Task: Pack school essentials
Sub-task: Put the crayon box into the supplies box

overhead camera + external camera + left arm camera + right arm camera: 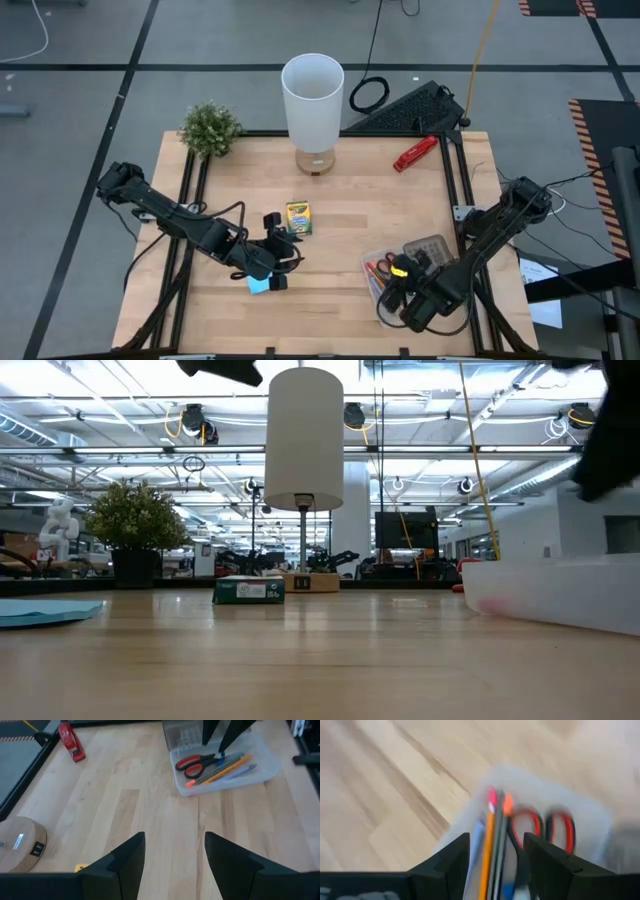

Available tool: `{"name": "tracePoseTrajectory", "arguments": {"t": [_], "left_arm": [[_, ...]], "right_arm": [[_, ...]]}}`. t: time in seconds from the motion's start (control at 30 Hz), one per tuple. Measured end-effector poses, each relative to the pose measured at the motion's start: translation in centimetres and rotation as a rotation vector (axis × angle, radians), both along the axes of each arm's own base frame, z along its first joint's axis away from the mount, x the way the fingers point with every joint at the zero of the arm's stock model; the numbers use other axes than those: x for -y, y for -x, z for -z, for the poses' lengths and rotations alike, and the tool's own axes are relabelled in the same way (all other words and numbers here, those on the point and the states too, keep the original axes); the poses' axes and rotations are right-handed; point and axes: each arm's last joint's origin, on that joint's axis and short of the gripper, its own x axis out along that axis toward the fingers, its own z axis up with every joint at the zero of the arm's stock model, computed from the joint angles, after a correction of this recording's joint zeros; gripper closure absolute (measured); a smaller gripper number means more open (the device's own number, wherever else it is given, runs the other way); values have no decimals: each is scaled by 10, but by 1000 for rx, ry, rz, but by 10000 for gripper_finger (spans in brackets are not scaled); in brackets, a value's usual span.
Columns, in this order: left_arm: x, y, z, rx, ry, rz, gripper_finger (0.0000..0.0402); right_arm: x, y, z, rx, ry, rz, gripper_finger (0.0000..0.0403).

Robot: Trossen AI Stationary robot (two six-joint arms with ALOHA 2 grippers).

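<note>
A clear plastic case (432,250) lies at the table's near right. It holds red-handled scissors (192,764) and orange, brown and blue pencils (222,768). My right gripper (392,282) hangs open over the case, fingers pointing down, with the pencils (492,835) showing between them. Whether it touches them I cannot tell. My left gripper (288,258) stands open above bare wood at the near middle. The blue sticky-note pad (259,285) lies flat just on its near side. The yellow-green crayon box (298,217) lies flat at mid table.
A tall white lamp (312,100) stands at the far middle on a round wooden base (20,845). A small green plant (210,128) is at the far left corner and a red stapler-like tool (415,153) at the far right. Bare wood lies between the grippers.
</note>
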Motion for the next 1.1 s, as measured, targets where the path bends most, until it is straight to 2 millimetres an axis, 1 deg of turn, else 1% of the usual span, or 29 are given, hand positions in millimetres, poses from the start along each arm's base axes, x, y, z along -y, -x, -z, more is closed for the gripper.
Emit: {"name": "tracePoseTrajectory", "arguments": {"t": [0.17,0.3,0.4,0.5,0.67,0.77,0.87,1.0,1.1], "left_arm": [[-2,3,13,-38,0,-17,192],[-2,10,29,-80,16,-45,192],[0,16,44,-105,57,-87,192],[0,24,61,-136,87,-130,192],[-4,36,88,-174,85,-154,192],[-13,39,100,-186,69,-189,192],[-25,38,107,-197,45,-228,192],[-42,36,113,-234,3,-251,192],[-53,34,116,-270,15,-245,192]], "right_arm": [[-3,-9,-4,79,197,-199,227],[-3,-11,2,109,343,-316,227],[-1,-13,8,94,396,-391,227],[5,-16,15,73,434,-431,227],[20,-26,20,32,483,-442,227],[30,-38,19,46,488,-415,227],[42,-55,15,106,471,-372,227],[59,-80,7,208,408,-359,227],[72,-94,1,274,371,-339,227]]}}
